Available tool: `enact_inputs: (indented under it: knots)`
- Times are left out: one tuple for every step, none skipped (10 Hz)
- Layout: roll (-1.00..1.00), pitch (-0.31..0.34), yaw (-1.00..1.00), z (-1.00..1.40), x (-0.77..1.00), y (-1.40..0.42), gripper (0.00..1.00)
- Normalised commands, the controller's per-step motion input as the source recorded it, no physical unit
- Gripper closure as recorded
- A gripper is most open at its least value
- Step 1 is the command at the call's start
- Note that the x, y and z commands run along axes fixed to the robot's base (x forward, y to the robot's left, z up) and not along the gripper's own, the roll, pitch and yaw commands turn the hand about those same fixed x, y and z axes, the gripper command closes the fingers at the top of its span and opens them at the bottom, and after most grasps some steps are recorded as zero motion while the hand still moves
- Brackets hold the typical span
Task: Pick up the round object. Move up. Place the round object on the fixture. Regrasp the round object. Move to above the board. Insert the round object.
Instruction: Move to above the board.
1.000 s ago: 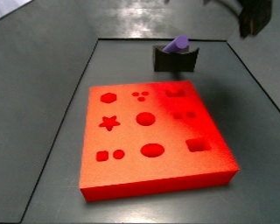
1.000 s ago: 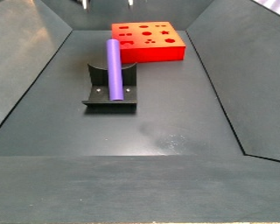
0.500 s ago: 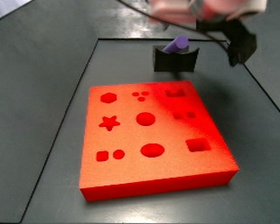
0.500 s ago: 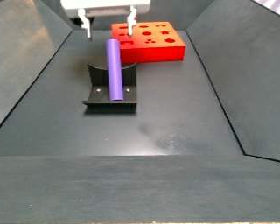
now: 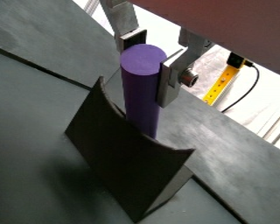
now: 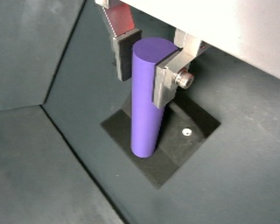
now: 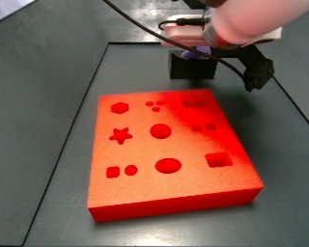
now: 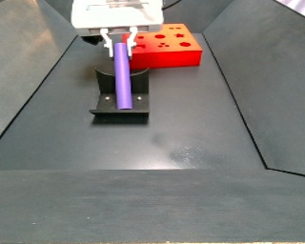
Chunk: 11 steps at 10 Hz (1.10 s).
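Note:
The round object (image 5: pixel 143 96) is a purple peg lying tilted in the notch of the dark fixture (image 5: pixel 119 162); both side views show it too (image 8: pixel 121 76). My gripper (image 5: pixel 150 63) straddles the peg's raised end, seen in both wrist views (image 6: pixel 143 68). One finger (image 6: pixel 166 77) rests against the peg, while the other finger (image 6: pixel 120 54) is right at its other side, and the jaws are closing. The peg's low end sits on the fixture's base plate (image 6: pixel 184 144). The red board (image 7: pixel 164 145) lies nearby, beyond the fixture (image 8: pixel 121 107) in a side view.
The fixture and the board (image 8: pixel 168 48) sit on a dark floor with sloped walls (image 8: pixel 28 86) on both sides. The arm's body and cable (image 7: pixel 241 24) hang over the fixture (image 7: pixel 192 69), hiding most of the peg there. A yellow part (image 5: pixel 230 70) shows past the wall.
The gripper has come down from above into the scene and now sits around the peg's upper end. The peg has shifted slightly; fixture and board have not moved.

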Motion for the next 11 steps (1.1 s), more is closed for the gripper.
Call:
enact_inputs:
  knots:
    - [-0.02,-0.147,-0.19,1.0,0.23,0.12,1.0]
    - [-0.02,-0.099,-0.2,1.0,0.21,0.12,1.0]
    - [-0.01,-0.06,-0.2,1.0,0.19,0.11,1.0]
    - [-0.01,-0.018,-0.19,1.0,0.18,0.11,1.0]
    - [0.0,0.035,-0.16,1.0,0.16,0.11,1.0]
    - [0.01,0.075,-0.14,1.0,0.14,0.1,1.0]
    - [0.01,0.112,-0.11,1.0,0.13,0.09,1.0]
    - [0.01,0.153,-0.06,0.88,0.1,0.07,1.0]
    - [0.0,0.18,-0.03,0.68,0.07,0.04,1.0]
    - [0.0,0.2,0.01,0.49,0.06,0.02,1.0]
    - [-0.01,0.21,0.05,0.3,0.05,0.0,1.0]
